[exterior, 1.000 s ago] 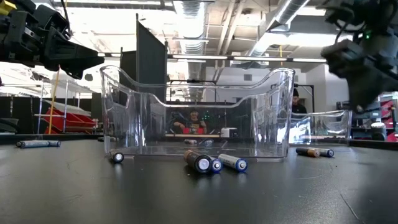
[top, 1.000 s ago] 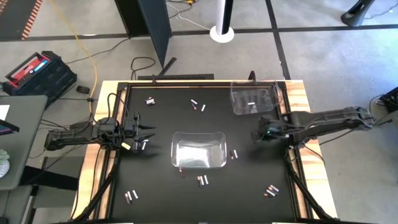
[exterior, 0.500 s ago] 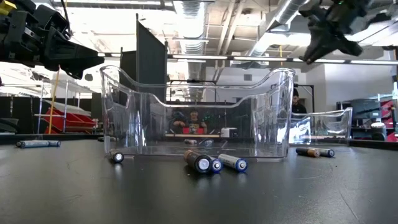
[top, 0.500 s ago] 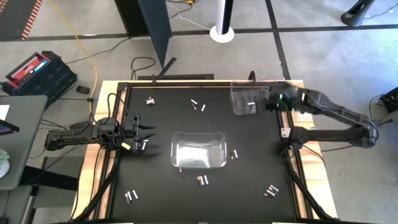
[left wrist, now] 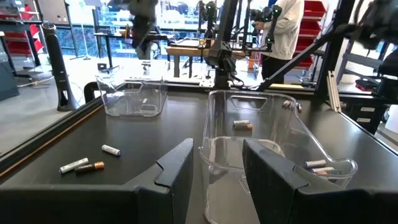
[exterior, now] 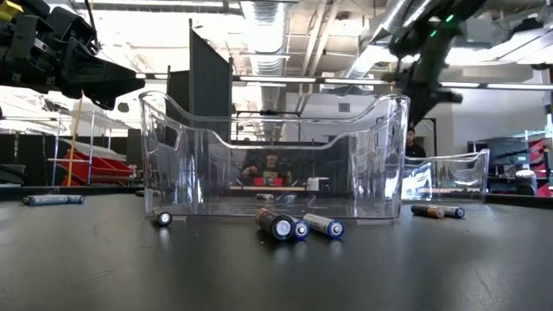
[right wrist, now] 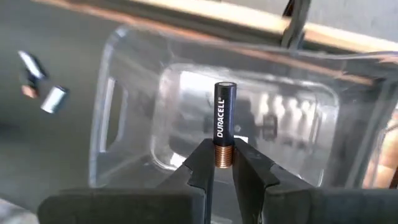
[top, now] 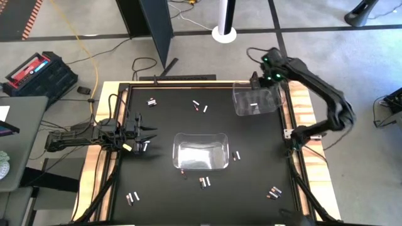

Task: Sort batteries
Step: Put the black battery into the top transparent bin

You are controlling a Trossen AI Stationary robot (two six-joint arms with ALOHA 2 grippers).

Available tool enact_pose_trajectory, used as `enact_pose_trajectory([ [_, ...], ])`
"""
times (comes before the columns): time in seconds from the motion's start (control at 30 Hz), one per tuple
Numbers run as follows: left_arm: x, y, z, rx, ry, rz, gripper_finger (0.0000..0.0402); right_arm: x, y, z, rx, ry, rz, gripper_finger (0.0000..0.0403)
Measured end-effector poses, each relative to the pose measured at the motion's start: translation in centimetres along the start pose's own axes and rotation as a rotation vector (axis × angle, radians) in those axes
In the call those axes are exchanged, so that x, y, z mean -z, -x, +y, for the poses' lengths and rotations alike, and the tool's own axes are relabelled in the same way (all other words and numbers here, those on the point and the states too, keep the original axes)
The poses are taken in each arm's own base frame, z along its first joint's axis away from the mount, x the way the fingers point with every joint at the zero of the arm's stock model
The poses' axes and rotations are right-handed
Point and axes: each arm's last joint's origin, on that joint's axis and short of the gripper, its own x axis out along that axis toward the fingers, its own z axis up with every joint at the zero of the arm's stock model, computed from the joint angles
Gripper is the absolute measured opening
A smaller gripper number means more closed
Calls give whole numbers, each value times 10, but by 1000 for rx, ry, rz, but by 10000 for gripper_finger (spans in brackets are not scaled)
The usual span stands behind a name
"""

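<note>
Fingers point(right wrist: 222, 163) on your right arm pinch a black-copper battery point(right wrist: 223, 122) above the bin point(top: 256, 100) at one o'clock; left fingers point(left wrist: 214, 168) stand spread

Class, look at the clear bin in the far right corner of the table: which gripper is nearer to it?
Right. The right gripper hovers over the corner bin, holding a battery above it. The left gripper waits at the table's left side, left of the centre bin.
</note>
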Motion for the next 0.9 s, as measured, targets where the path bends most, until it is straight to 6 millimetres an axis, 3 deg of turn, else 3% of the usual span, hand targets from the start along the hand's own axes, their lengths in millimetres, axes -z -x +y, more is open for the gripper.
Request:
enact_pose_trajectory([
  [0.2, 0, 0, 0, 0, 0, 0, 132, -12, -52, 2, 52, -1, 157, 70],
  [0.37, 0, 0, 0, 0, 0, 1, 132, -8, -86, -2, 78, -4, 232, 70],
  [0.9, 0, 0, 0, 0, 0, 0, 132, 9, -146, -11, 124, -29, 356, 70],
])
